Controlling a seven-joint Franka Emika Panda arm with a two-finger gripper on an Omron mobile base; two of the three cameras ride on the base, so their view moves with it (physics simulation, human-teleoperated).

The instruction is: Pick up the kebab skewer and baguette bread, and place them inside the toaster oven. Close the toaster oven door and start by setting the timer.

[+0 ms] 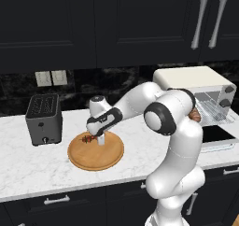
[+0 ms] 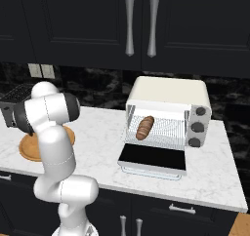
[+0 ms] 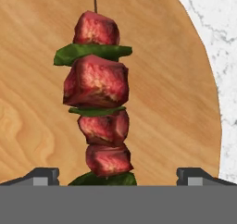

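The kebab skewer (image 3: 98, 109), red-brown meat chunks with green pieces, lies on a round wooden board (image 3: 162, 79). My gripper (image 3: 122, 176) hangs open just over it, a fingertip on either side of its near end. From the left base view, the gripper (image 1: 99, 139) points down at the skewer (image 1: 87, 138) on the board (image 1: 95, 154). The baguette bread (image 2: 144, 127) rests on the wire rack inside the toaster oven (image 2: 168, 91). The toaster oven door (image 2: 152, 157) is folded down flat on the counter.
A dark grey slot toaster (image 1: 44, 117) stands left of the board. The toaster oven (image 1: 191, 78) sits at the right against the black backsplash, with my elbow in front of it. White marble counter (image 1: 28, 164) surrounds the board. Dark cabinets hang overhead.
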